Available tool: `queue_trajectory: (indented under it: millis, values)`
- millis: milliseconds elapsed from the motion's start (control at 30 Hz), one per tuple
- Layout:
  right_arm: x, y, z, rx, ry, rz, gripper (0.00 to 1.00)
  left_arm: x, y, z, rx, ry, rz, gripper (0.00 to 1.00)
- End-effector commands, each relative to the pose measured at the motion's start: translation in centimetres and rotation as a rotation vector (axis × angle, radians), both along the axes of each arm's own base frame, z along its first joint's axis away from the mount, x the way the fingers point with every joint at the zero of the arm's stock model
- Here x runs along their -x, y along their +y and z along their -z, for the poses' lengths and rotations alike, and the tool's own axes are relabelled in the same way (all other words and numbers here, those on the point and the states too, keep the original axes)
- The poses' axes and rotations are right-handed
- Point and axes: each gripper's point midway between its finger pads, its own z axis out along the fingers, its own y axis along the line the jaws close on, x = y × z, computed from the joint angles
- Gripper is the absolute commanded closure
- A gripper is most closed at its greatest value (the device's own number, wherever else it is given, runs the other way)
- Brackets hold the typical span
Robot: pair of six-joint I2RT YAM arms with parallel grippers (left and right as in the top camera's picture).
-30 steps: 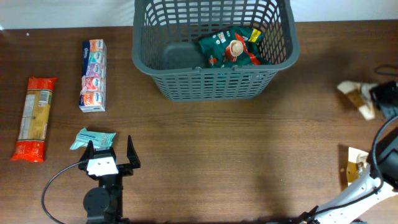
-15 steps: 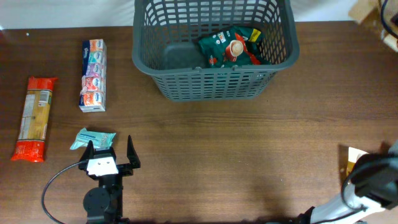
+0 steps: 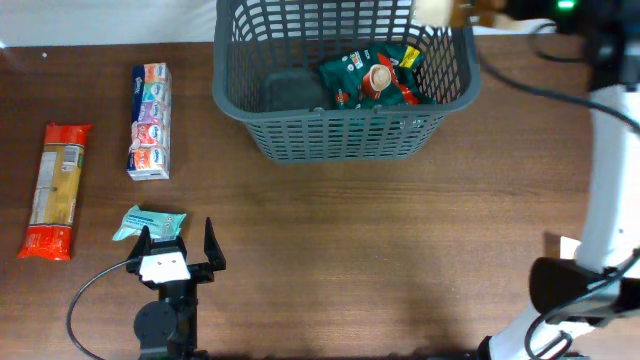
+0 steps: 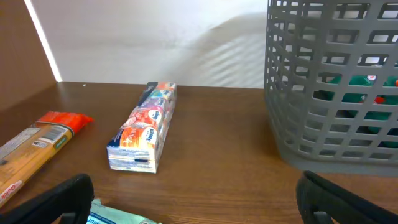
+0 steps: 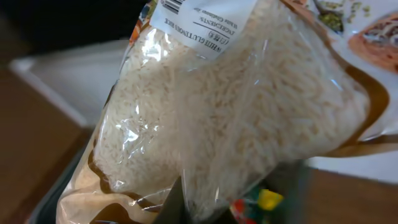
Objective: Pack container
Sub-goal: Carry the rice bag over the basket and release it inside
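The basket sits at the upper middle of the overhead frame with a green packet inside. The right gripper, a second ago out at the right edge, now hangs over its upper right corner, clamped on a rice bag, so we judge the drop comes next. The left gripper waits at lower left, jaws wide and empty, just below a teal packet.
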Motion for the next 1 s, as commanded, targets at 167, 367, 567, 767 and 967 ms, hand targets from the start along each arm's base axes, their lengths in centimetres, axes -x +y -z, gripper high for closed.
queue_trajectory:
  millis: [167, 367, 567, 767, 967]
  values:
    - [-1.5, 7.0, 0.4, 0.091, -0.091, -0.081, 0.96, 0.0, -0.3, 0.1, 0.010, -0.003, 0.013, 0.01]
    - [-4.0, 8.9, 5.5, 0.094, 0.010, -0.111, 0.96, 0.0, -0.3, 0.1, 0.010, -0.003, 0.013, 0.01]
    - [-6.1, 10.2, 11.7, 0.071, 0.132, -0.174, 0.97, 0.0, -0.3, 0.1, 0.010, -0.003, 0.013, 0.01]
    - [-7.3, 10.8, 17.6, 0.045, 0.274, -0.187, 0.96, 0.0, -0.3, 0.1, 0.010, -0.003, 0.013, 0.01]
    - [-7.1, 10.6, 19.9, 0.057, 0.345, -0.182, 0.96, 0.0, -0.3, 0.1, 0.010, -0.003, 0.013, 0.01]
